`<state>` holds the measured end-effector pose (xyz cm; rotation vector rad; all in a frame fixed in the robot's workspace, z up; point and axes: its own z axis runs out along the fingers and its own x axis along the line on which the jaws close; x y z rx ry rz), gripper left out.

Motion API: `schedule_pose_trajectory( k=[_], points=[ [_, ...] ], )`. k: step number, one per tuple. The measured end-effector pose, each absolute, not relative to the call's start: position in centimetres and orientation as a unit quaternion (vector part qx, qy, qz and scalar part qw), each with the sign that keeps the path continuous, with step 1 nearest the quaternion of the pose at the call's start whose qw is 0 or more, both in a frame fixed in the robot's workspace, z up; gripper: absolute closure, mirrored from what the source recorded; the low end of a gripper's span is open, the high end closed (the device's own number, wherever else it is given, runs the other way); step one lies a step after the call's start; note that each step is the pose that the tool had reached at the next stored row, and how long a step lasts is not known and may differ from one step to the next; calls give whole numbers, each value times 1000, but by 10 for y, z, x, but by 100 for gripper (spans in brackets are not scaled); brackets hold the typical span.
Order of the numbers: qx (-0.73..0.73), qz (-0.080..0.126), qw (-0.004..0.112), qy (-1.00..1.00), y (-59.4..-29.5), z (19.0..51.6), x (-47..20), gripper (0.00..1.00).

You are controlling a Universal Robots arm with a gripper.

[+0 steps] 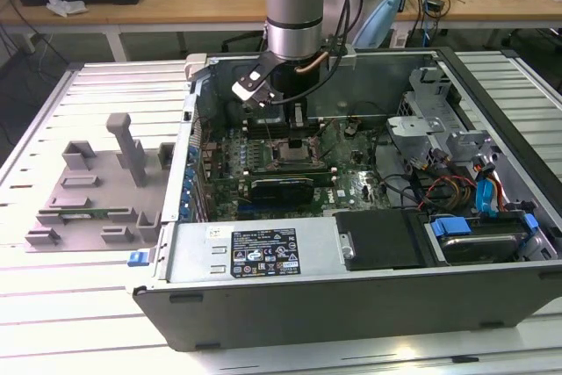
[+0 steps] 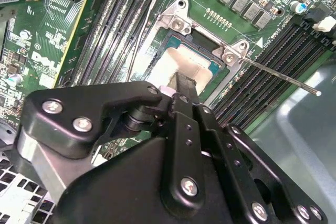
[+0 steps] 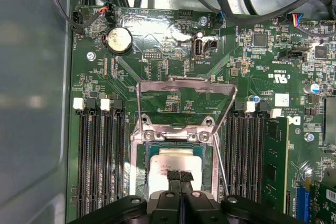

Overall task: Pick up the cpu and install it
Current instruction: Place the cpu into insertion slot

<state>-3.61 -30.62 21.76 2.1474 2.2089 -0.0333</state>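
Pincer [image 3: 180, 176] tips are pressed together, holding nothing, at the cpu [image 3: 176, 160] lying directly beneath them in the open socket [image 3: 137, 157]. Seating it well likely means light, straight-down contact, no sideways sliding.

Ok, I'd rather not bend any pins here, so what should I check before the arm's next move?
1. The cpu lies within the socket outline: ok.
2. The load plate is raised, off the cpu: ok.
3. The lever is released and stands out to the side: ok.
4. The pincer is shut, its tips centred over the cpu's metal top: ok.
5. Tips touching the cpu or just above it: cannot tell.
6. The cpu is seated flat in the socket: cannot tell.
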Motion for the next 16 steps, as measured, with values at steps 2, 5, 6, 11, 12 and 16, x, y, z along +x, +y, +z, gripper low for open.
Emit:
schedule_pose_trajectory(
  k=[2, 5, 6, 11, 12, 16],
  points=[
    [697, -11, 30, 717, -306, 218, -36, 89],
    [697, -11, 30, 717, -306, 213, -36, 89],
    [697, -11, 30, 717, -306, 211, -36, 89],
    [697, -11, 31, 717, -306, 204, -36, 89],
    [697, -11, 31, 717, -306, 204, -36, 89],
    [697, -11, 30, 717, -306, 203, -36, 89]
  ],
)
